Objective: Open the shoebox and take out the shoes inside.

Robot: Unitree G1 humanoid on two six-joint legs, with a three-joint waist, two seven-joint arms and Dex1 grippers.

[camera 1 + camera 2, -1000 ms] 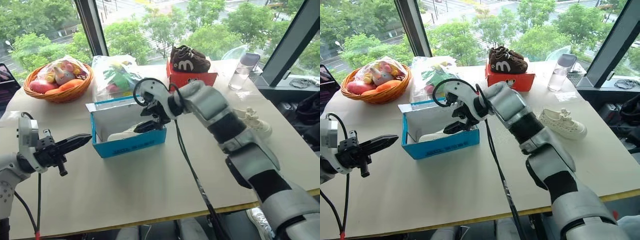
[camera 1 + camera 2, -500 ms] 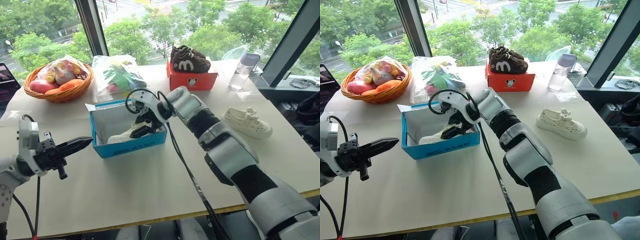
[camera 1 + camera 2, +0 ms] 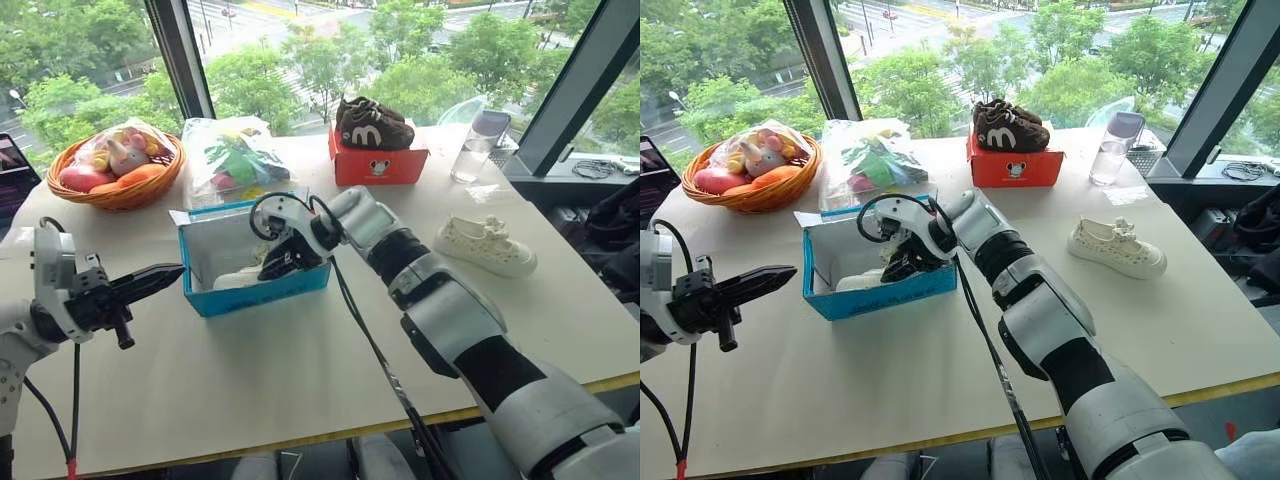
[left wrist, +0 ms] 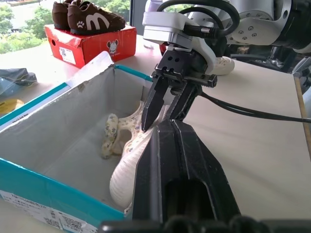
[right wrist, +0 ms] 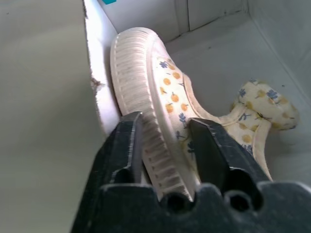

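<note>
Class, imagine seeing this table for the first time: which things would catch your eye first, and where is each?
The right gripper, reaching into the open blue shoebox mid-table, is closing on the sole edge of a cream shoe lying on its side. Its mate sits out on the table to the right, and brown shoes top a red box near the window.

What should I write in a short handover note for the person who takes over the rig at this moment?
Right pincer: inside the open bright blue cardboard shoebox, closing on the sole edge of a cream-white child's shoe lying on its side.
Left pincer: shut, holding nothing, level beside the shoebox.
Done: lid open; the other cream-white shoe lies on the table.
Left: grip and lift out the shoe.
</note>
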